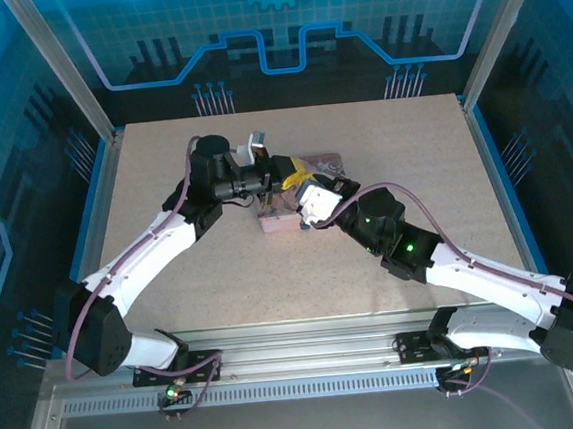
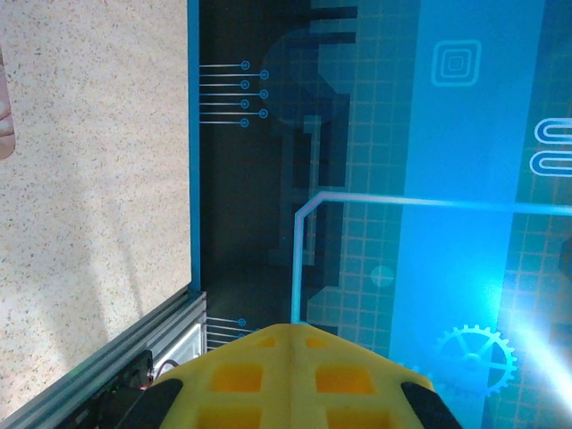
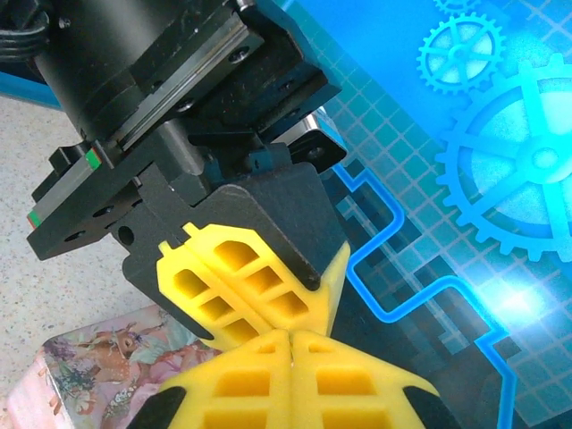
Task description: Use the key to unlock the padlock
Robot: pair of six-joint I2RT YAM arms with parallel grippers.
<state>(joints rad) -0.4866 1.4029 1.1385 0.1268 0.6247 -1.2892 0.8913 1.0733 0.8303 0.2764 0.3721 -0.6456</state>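
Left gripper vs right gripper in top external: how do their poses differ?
The left gripper reaches in from the left, lying across the table; the right gripper reaches in from the near right, angled toward the far left. The left gripper sits farther back over the pink tin; the right gripper is nearer its front edge. Shared: both shut, yellow tips close together.

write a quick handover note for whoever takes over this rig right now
left gripper: shut, meeting the right one tip to tip above the pink tin.
right gripper: shut, as far as its wrist view tells.
padlock and key: hidden or too small to place; cannot tell whether either gripper holds one.
done: both arms meet over the tin, mid table.
left: check who holds what, then put the key in the padlock and turn it; unlocking is not confirmed.
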